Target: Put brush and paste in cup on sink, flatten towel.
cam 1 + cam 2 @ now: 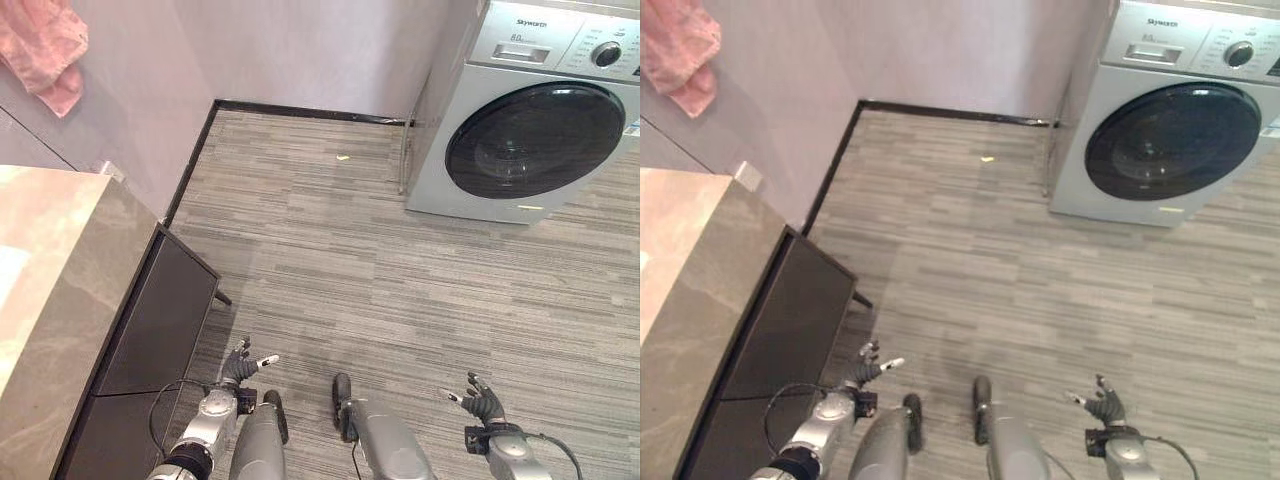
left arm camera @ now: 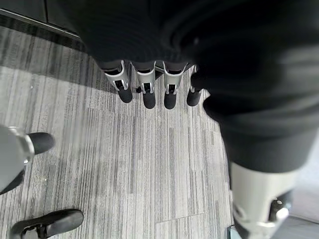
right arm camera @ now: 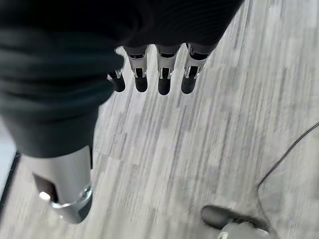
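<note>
Both robot hands (image 1: 238, 368) (image 1: 484, 405) hang empty, towel (image 1: 45, 50) well apart.

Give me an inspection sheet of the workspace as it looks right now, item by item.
Surface: stone-look counter at the left edge, over a dark cabinet; the part in view is bare.
Job's things: pink towel hangs bunched on the wall at upper left; brush, paste, cup and sink nothing seen.
Clutter: a small yellow scrap on the floor near the far wall.
Robot hands: left robot hand and right robot hand hang low over the floor, fingers relaxed, holding nothing.
Cables: nothing seen apart from the robot's own.
Surroundings: grey striped floor, plain wall with dark skirting, a front-loading washing machine at upper right.
</note>
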{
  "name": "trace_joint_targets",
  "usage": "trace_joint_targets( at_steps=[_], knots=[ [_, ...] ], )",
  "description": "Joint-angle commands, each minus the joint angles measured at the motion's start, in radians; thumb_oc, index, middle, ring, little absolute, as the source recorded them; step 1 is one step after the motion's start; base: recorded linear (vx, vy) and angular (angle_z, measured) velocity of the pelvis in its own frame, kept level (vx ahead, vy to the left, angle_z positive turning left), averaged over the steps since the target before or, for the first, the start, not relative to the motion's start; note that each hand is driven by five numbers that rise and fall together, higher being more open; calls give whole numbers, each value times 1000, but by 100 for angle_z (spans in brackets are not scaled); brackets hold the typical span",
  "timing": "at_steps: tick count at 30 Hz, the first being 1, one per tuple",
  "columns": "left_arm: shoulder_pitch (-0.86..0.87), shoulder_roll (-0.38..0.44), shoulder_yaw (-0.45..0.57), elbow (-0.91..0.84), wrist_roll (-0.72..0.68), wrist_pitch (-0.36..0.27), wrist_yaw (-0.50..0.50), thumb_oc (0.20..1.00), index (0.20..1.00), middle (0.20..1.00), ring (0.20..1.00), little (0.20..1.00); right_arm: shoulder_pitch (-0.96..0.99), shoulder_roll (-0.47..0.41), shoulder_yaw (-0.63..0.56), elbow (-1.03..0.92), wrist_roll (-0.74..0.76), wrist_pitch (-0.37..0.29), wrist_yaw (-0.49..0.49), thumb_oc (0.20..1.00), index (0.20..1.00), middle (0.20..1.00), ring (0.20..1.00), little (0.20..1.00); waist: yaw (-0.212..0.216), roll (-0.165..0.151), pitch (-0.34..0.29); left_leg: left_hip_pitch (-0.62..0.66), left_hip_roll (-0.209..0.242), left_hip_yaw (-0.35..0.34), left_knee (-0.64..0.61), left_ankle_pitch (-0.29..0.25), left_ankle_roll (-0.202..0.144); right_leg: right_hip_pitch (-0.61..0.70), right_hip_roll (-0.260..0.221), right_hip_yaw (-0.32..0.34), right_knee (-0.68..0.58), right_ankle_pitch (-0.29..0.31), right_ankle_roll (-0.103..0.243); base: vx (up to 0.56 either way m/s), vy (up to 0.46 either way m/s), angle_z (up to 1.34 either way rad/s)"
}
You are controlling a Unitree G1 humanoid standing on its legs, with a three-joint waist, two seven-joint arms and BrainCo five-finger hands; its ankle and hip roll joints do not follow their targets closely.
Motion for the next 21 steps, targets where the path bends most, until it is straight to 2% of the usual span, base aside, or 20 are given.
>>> trace_joint_targets(
  at_steps=[1, 3, 5, 6, 7, 8, 9, 10, 11, 12, 14, 15, 16, 17, 18, 19, 20, 21],
  knots=[
    [30, 21, 21, -53, -44, -57, 14, 1000, 1000, 1000, 1000, 1000, 65, -39, -11, -66, -24, -32, -16, 1000, 1000, 1000, 1000, 1000, 11, 7, -52, -57, -44, 47, -11, 103, 59, 147, -28, 70, -95, 58, 63, 420, 15, 5],
    [-3, 3, -9, -26, -50, -57, 14, 1000, 1000, 1000, 1000, 1000, 63, -36, 11, -99, -20, -20, -3, 1000, 1000, 1000, 1000, 1000, 36, 13, -65, -63, -37, 74, -93, 154, 55, 183, -27, 80, -113, 42, 76, 495, 136, -12],
    [34, 31, -7, -117, -103, -73, -27, 1000, 1000, 1000, 1000, 1000, 45, -25, 30, -141, 0, -20, 28, 1000, 1000, 1000, 1000, 1000, 55, 0, -83, -61, -38, 70, -71, 126, 92, 211, -33, 104, -81, -17, 84, 516, 215, -71],
    [46, 57, -6, -188, -122, -74, -31, 1000, 1000, 1000, 1000, 1000, 28, -20, 40, -160, -3, -22, 32, 1000, 1000, 1000, 1000, 1000, 67, -18, -82, -101, -47, 60, 3, 93, 107, 206, -41, 102, -10, -43, 92, 382, 152, -117],
    [41, 68, -11, -198, -122, -71, -39, 1000, 1000, 1000, 1000, 1000, 19, -15, 44, -164, -5, -22, 32, 1000, 1000, 1000, 1000, 1000, 70, -25, -79, -102, -46, 57, 31, 71, 117, 194, -41, 106, 22, -43, 101, 643, 283, -74],
    [52, 130, -6, -273, -111, -73, -53, 1000, 1000, 1000, 1000, 1000, -7, 3, 73, -209, -71, -12, 66, 1000, 1000, 1000, 1000, 1000, 91, -77, -76, -39, -58, 88, 115, -65, 189, 119, -96, 99, 309, 141, 222, 719, 421, -77],
    [48, 141, -4, -278, -99, -74, -52, 1000, 1000, 1000, 1000, 1000, -14, -4, 76, -245, -104, -9, 70, 1000, 1000, 1000, 1000, 1000, 86, -63, -60, 31, -58, 98, 112, -101, 211, 42, -130, 57, 464, 247, 243, 780, 491, -64],
    [47, 142, -4, -270, -90, -71, -53, 1000, 1000, 1000, 1000, 1000, -18, -2, 70, -252, -102, -9, 69, 1000, 1000, 1000, 1000, 1000, 72, -49, -52, 66, -57, 108, 113, -119, 219, 4, -144, 29, 520, 269, 245, 438, 317, -120],
    [41, 138, -7, -266, -87, -71, -52, 1000, 1000, 1000, 1000, 1000, -17, -4, 63, -268, -99, -12, 68, 1000, 1000, 1000, 1000, 1000, 56, -36, -47, 91, -55, 92, 108, -126, 219, -58, -99, 49, 547, 242, 241, 359, 201, -105],
    [38, 136, -7, -258, -88, -73, -50, 1000, 1000, 1000, 1000, 1000, -13, -4, 53, -278, -88, -18, 67, 1000, 1000, 1000, 1000, 1000, 38, -34, -36, 122, -65, 79, 108, -133, 218, -128, -68, 61, 547, 201, 228, 354, 140, -47],
    [37, 134, 4, -245, -84, -73, -54, 1000, 1000, 1000, 1000, 1000, 4, -5, 46, -307, -86, -17, 78, 1000, 1000, 1000, 1000, 1000, 25, -53, -37, 156, -90, 85, 111, -166, 215, -131, -129, 10, 384, 169, 201, 398, 74, 58],
    [44, 130, 7, -238, -88, -76, -56, 1000, 1000, 1000, 1000, 1000, 20, -7, 40, -309, -81, -21, 79, 1000, 1000, 1000, 1000, 1000, 18, -57, -42, 174, -100, 71, 105, -176, 207, -150, -126, 6, 279, 151, 180, 410, -14, 74],
    [43, 127, 5, -232, -88, -75, -57, 1000, 1000, 1000, 1000, 1000, 32, -10, 36, -313, -78, -22, 79, 1000, 1000, 1000, 1000, 1000, 12, -63, -41, 192, -111, 60, 107, -181, 200, -160, -115, 22, 220, 150, 175, 274, -27, 64],
    [43, 127, 5, -232, -88, -75, -57, 1000, 1000, 1000, 1000, 1000, 32, -10, 36, -313, -78, -22, 79, 1000, 1000, 1000, 1000, 1000, 12, -63, -43, 190, -112, 60, 104, -177, 200, -160, -114, 22, 215, 154, 175, 465, -71, 58],
    [42, 123, 3, -221, -83, -73, -65, 1000, 1000, 1000, 1000, 1000, 74, -19, 25, -347, -85, -20, 87, 1000, 1000, 1000, 1000, 1000, -13, -76, -52, 236, -130, 35, 87, -194, 180, -184, -119, 71, 44, 197, 182, 343, -62, 57],
    [43, 123, 2, -221, -83, -73, -65, 1000, 1000, 1000, 1000, 1000, 76, -20, 24, -348, -85, -19, 87, 1000, 1000, 1000, 1000, 1000, -13, -74, -51, 239, -128, 33, 86, -194, 179, -180, -118, 69, 41, 197, 181, 643, -127, 59],
    [33, 124, -7, -210, -67, -81, -57, 1000, 1000, 1000, 1000, 1000, 101, -39, 17, -373, -97, -17, 92, 1000, 1000, 1000, 1000, 1000, -35, -77, -63, 271, -135, -2, 82, -197, 161, -185, -112, 129, 8, 231, 191, 302, -66, 85],
    [34, 124, -7, -210, -67, -81, -57, 1000, 1000, 1000, 1000, 1000, 101, -39, 17, -374, -97, -17, 92, 1000, 1000, 1000, 1000, 1000, -36, -77, -62, 273, -135, -3, 82, -197, 161, -184, -112, 128, 8, 230, 191, 482, -172, 130]
  ],
)
